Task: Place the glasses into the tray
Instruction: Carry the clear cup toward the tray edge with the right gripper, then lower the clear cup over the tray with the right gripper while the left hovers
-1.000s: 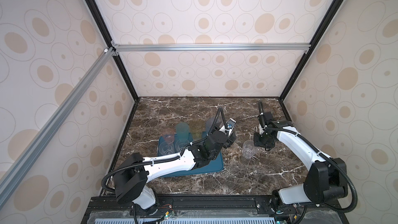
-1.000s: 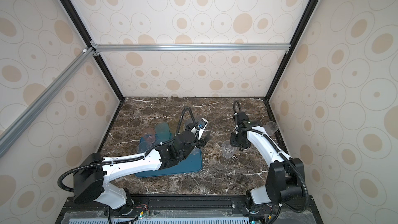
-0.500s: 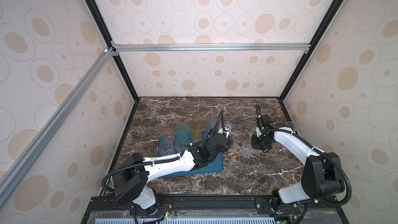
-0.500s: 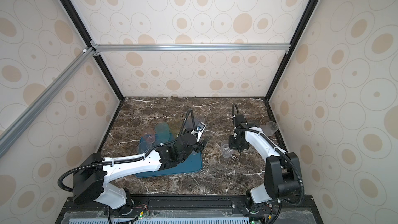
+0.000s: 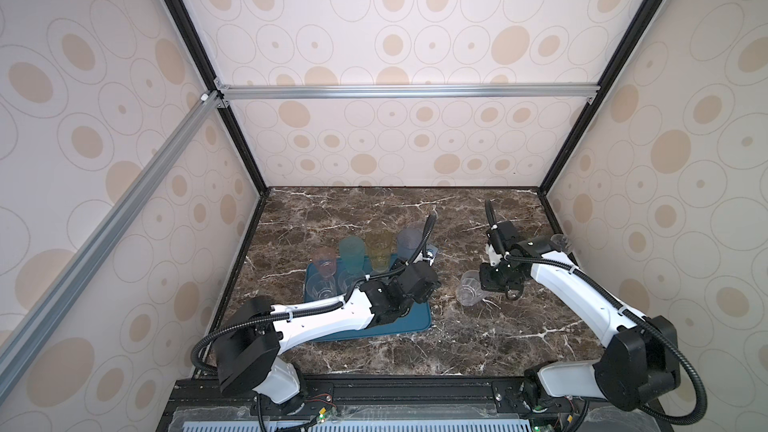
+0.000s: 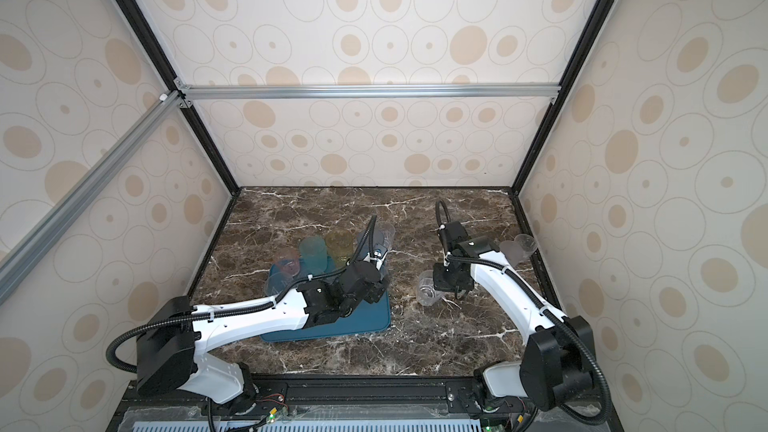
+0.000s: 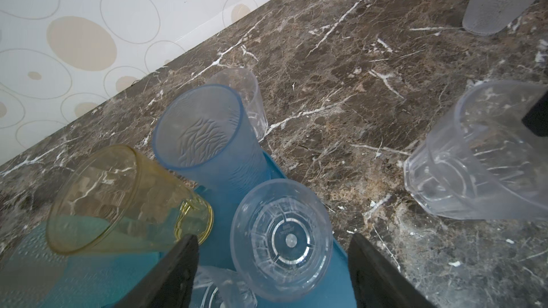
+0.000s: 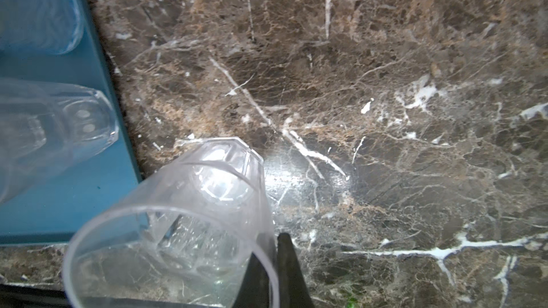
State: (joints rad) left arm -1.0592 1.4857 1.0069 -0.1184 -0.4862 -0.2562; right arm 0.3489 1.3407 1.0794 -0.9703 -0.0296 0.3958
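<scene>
Right hand (image 8: 271, 262) is pinching the wall of a clear faceted glass (image 8: 189, 217) at the rim, one finger inside and one outside, jaws closed down on the thin plastic, low centre of the right wrist view. The glass is hanging tilted, base pointing at the surface (image 8: 385, 114); can't tell if the base is touching. The tray (image 8: 74, 197) is just left of it in that frame, close but apart, so the glass isn't in yet.

Left hand (image 7: 272, 237) is hovering wide open, gripping nothing, over a placed glass (image 7: 281, 241) standing in the tray corner, bottom centre of the left wrist view. In both top views its arm is lying across the tray.

Doing this step well, as I judge it:
- A rim pinch is likely letting the glass swing, so go slow.
- Get the base above the tray rim before crossing.
- Aim for bare teal at the near right of the tray, clear of the left arm and the placed glass.
- Level it upright before letting go.

The pink glass (image 5: 324, 257), teal glass (image 5: 351, 249), yellow glass (image 5: 379, 245) and grey-blue glass (image 5: 409, 241) are crowding the tray's far edge, so stay off them. A spare glass (image 5: 561, 241) is waiting at centre right.
</scene>
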